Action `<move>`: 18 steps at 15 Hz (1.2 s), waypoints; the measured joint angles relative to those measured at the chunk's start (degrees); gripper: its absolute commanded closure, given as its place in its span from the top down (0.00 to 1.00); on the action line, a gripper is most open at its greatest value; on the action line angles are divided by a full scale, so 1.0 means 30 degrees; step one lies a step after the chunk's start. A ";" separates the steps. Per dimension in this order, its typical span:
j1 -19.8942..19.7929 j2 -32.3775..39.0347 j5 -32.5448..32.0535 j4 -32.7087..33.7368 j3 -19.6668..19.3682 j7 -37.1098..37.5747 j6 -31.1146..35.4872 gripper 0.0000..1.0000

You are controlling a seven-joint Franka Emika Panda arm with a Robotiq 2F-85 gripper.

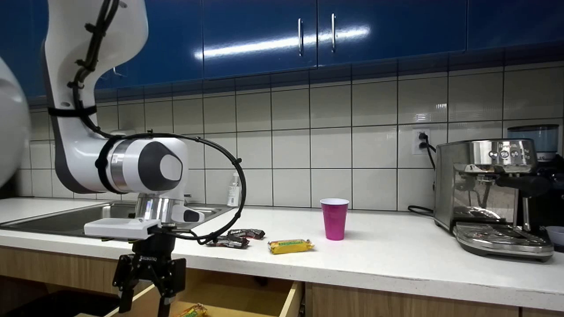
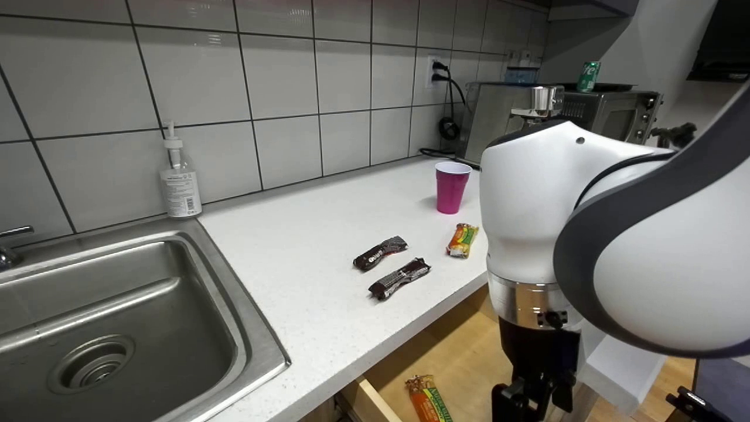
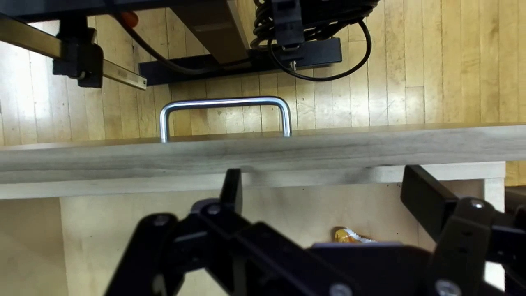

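The drawer (image 2: 463, 346) is pulled out under the white surface (image 2: 328, 234), its front panel (image 3: 328, 148) and metal handle (image 3: 224, 102) running left to right across my wrist view, handle projecting toward the top of that view. Inside lies an orange-and-green bar (image 2: 430, 401), long axis slanting upper left to lower right in an exterior view; my gripper (image 3: 328, 193) points down over the drawer, jaws spread wide near the front panel. On the surface: two dark-wrapped bars (image 2: 401, 279), yellow-wrapped bar (image 1: 291, 246), pink cup (image 1: 335, 221).

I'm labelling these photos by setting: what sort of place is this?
Probably a kitchen, whether home or office unclear: a stainless-steel sink, an espresso machine and blue wall cabinets show it.
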 measured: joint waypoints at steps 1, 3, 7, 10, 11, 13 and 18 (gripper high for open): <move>0.0000 -0.0303 0.0000 0.0013 -0.0001 0.0008 -0.0351 1.00; 0.0000 -0.0889 0.0000 0.0108 -0.0001 0.0029 -0.0952 1.00; 0.0000 -0.2006 -0.0003 0.0594 -0.0001 0.0236 -0.1764 1.00; 0.0000 -0.2617 -0.0129 0.1130 0.0010 0.0611 -0.2228 1.00; 0.0000 -0.2757 -0.0243 0.1382 0.0027 0.0763 -0.2402 1.00; 0.0000 -0.2893 -0.0531 0.1979 0.0103 0.1116 -0.2814 1.00; 0.0000 -0.2765 -0.0949 0.3564 0.0232 0.1592 -0.3601 1.00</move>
